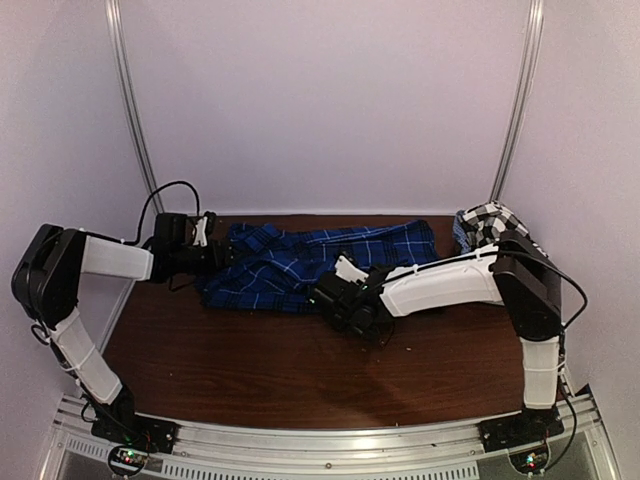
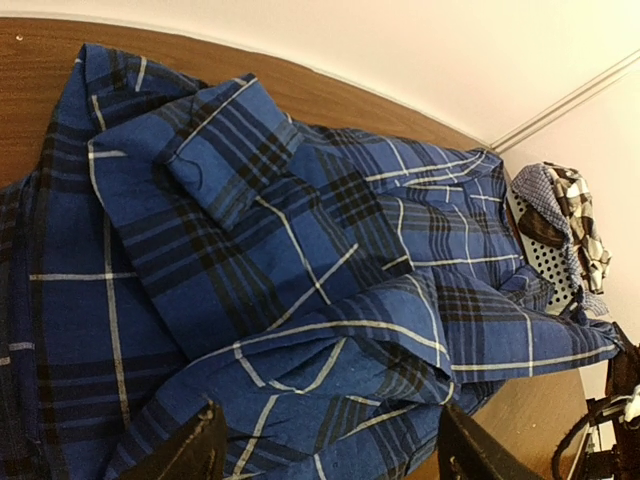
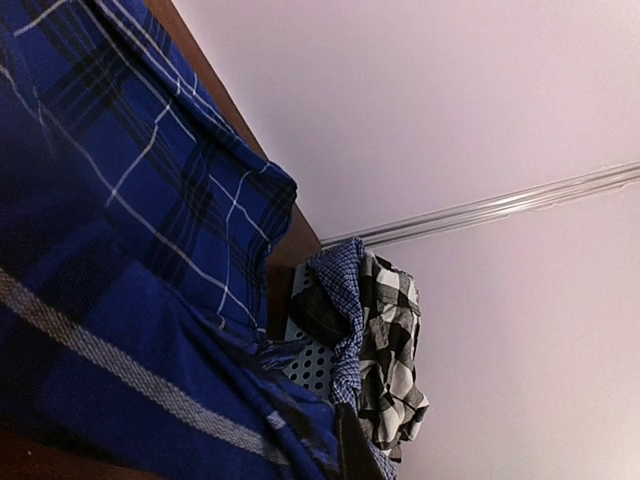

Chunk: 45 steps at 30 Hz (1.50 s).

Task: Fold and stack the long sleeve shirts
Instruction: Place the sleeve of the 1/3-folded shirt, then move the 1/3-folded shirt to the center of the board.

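Blue plaid shirt [image 1: 300,262] bunched, far centre of counter [image 1: 300,370]. Our left jaws released over its left edge, likely to pinch and spread. Right jaws at its near hem, state unclear. Checked shirt [image 1: 490,222] parked in basket [image 2: 548,255], far right.

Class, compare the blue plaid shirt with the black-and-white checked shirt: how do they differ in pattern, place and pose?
Pattern: the blue plaid shirt has thin black and white lines on blue; the checked shirt has bold black-and-white squares.
Place: the blue plaid shirt lies on the table; the checked shirt hangs over the pale basket.
Pose: the blue one is bunched, the checked one too.
Both are rumpled, unfolded cloth.
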Available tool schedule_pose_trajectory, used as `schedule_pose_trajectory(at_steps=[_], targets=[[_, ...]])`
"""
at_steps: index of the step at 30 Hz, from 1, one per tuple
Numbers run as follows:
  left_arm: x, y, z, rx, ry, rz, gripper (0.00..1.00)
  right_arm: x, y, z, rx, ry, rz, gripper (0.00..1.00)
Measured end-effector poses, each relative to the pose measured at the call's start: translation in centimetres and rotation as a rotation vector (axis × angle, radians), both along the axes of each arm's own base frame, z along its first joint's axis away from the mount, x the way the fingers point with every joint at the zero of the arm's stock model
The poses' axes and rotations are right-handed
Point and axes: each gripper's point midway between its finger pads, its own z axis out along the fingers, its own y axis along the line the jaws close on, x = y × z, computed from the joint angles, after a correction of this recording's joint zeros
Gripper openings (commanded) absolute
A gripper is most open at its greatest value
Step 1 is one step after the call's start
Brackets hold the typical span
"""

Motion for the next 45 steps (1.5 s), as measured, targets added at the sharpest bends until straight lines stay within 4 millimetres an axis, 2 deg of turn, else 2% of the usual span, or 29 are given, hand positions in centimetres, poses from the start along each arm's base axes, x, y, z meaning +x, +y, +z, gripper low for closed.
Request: schedule_pose_trajectory(at_steps=[8,12,14,16,17,18,19,23,25,31,36,41,45], targets=[[-0.1,0.8,1.8,0.011,-0.053,0.042,0.74,2.4,3.8,3.8,0.040,-0.077,0.041,0.00],[0.0,1.3,2.2,0.027,-0.064,0.071,0.75,4.2,6.8,6.7,0.092,-0.152,0.063,0.00],[0.0,1.6,2.3,0.035,-0.065,0.085,0.75,5.0,8.1,7.5,0.112,-0.176,0.075,0.00],[0.0,1.9,2.4,0.043,-0.067,0.101,0.76,5.4,9.0,7.5,0.110,-0.183,0.089,0.05],[0.0,2.1,2.5,0.046,-0.069,0.109,0.77,5.5,9.3,7.3,0.104,-0.180,0.098,0.10],[0.0,2.3,2.6,0.049,-0.071,0.117,0.77,5.5,9.4,7.0,0.097,-0.174,0.101,0.19],[0.0,2.5,2.8,0.052,-0.074,0.125,0.77,5.6,9.6,6.6,0.094,-0.167,0.110,0.34],[0.1,3.3,3.2,0.064,-0.082,0.155,0.78,5.9,10.5,5.0,0.115,-0.114,0.158,0.80],[0.2,3.4,3.2,0.067,-0.083,0.159,0.78,6.0,11.1,4.4,0.147,-0.082,0.187,0.98],[0.0,3.3,3.1,0.068,-0.077,0.152,0.78,5.1,11.4,0.6,0.200,0.086,0.248,1.00],[-0.2,2.7,3.4,0.051,-0.093,0.115,0.77,2.9,9.7,-2.1,0.244,0.243,0.260,0.99],[-1.0,0.9,4.2,0.021,-0.151,0.017,0.76,0.1,7.3,-2.2,0.336,0.357,0.270,0.99],[-2.6,-2.6,5.3,0.026,-0.241,-0.130,0.75,-2.0,5.2,-0.8,0.481,0.403,0.280,0.99]])
